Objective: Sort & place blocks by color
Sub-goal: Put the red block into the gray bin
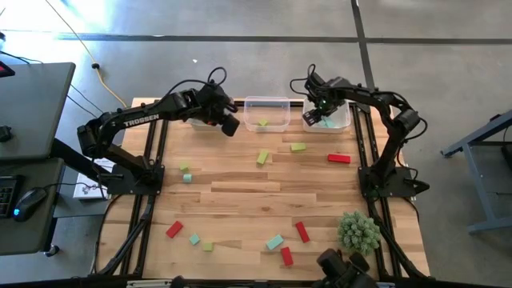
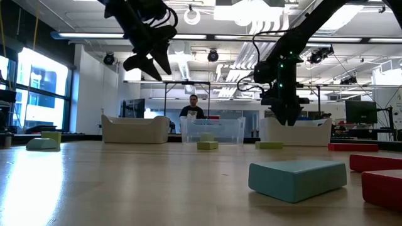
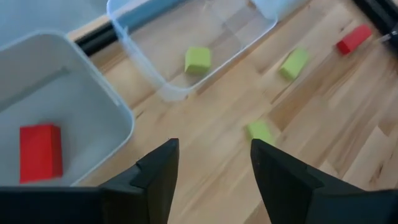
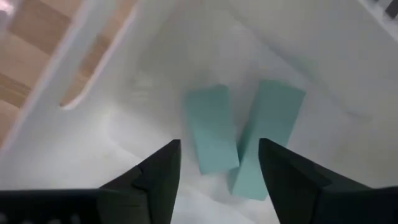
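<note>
We are counting three bins along the table's far edge: a left white bin (image 1: 194, 122), a clear middle bin (image 1: 266, 102) and a right white bin (image 1: 346, 120). The left bin is holding one red block (image 3: 40, 152), the clear bin one yellow-green block (image 1: 263, 123), and the right bin two teal blocks (image 4: 211, 127) lying side by side, their long axes almost parallel, running away from the fingers.

On the table (image 1: 240, 200) we are seeing four red blocks, four yellow-green and three teal. The red block near the right arm (image 1: 338, 158) is lying with its long axis across the table; the red one by the plant-like ball (image 1: 302, 231) is pointing roughly front to back.

Our left gripper (image 1: 229, 125) is hovering between the left and clear bins, fingers spread, holding nothing. Our right gripper (image 4: 217, 165) is hanging over the right bin, fingers spread above the teal pair, gripping neither.
</note>
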